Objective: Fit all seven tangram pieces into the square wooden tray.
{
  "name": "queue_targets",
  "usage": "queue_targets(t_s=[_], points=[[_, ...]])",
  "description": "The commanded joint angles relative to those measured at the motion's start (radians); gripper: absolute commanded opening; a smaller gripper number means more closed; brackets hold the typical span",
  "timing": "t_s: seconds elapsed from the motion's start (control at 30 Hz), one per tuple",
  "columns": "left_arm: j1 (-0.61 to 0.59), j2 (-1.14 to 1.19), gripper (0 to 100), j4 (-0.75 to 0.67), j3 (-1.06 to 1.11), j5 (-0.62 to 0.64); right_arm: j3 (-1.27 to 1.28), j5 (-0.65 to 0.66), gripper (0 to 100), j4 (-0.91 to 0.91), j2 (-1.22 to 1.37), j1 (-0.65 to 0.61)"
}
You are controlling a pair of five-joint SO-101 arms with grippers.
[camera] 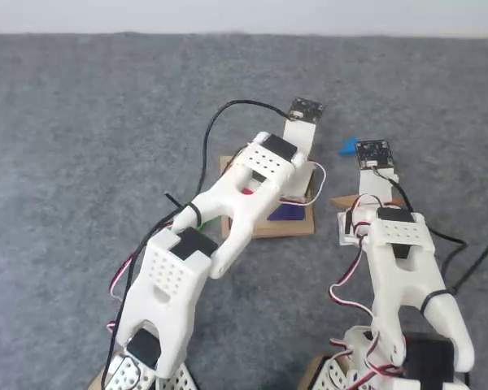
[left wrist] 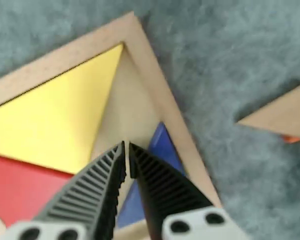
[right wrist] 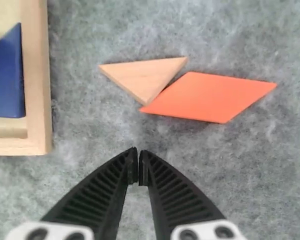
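Note:
The square wooden tray (left wrist: 155, 75) lies under my left arm, its near rim (camera: 268, 228) showing in the high view. In it lie a yellow triangle (left wrist: 55, 115), a red piece (left wrist: 20, 187) and a dark blue piece (left wrist: 162, 145). My left gripper (left wrist: 126, 148) is shut and empty, low over the bare tray floor between the yellow and blue pieces. My right gripper (right wrist: 138, 156) is shut and empty above the carpet, just short of a plain wooden triangle (right wrist: 142, 77) and an orange parallelogram (right wrist: 207, 96) that touch each other beside the tray wall (right wrist: 37, 75).
A light blue piece (camera: 347, 146) lies on the grey carpet beyond the right arm's wrist. The wooden triangle (camera: 342, 201) sits between the tray and the right arm. Open carpet spreads to the left and far side of the tray.

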Motion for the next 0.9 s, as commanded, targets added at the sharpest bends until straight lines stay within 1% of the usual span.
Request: queue_targets(t_s=[0.0, 0.07, 0.23, 0.5, 0.6, 0.67, 0.87], points=[[0.021, -0.012, 1, 0.095, -0.008, -0.012, -0.064, -0.005, 2.0, -0.021, -0.039, -0.007], [0.046, -0.021, 1, 0.126, -0.002, -0.015, -0.064, -0.005, 2.0, -0.021, -0.039, -0.007], [0.089, -0.08, 1, 0.127, 0.059, -0.015, -0.064, -0.005, 2.0, -0.021, -0.039, -0.007], [0.084, -0.301, 1, 0.003, 0.302, -0.017, -0.064, -0.005, 2.0, -0.021, -0.039, -0.01], [0.034, -0.446, 1, -0.049, 0.395, -0.015, -0.068, -0.005, 2.0, -0.021, -0.039, -0.007], [-0.023, -0.568, 1, -0.098, 0.486, -0.014, -0.068, -0.005, 2.0, -0.021, -0.039, -0.007], [-0.275, -0.965, 1, -0.284, 0.871, -0.014, -0.064, -0.005, 2.0, -0.039, -0.039, -0.015]])
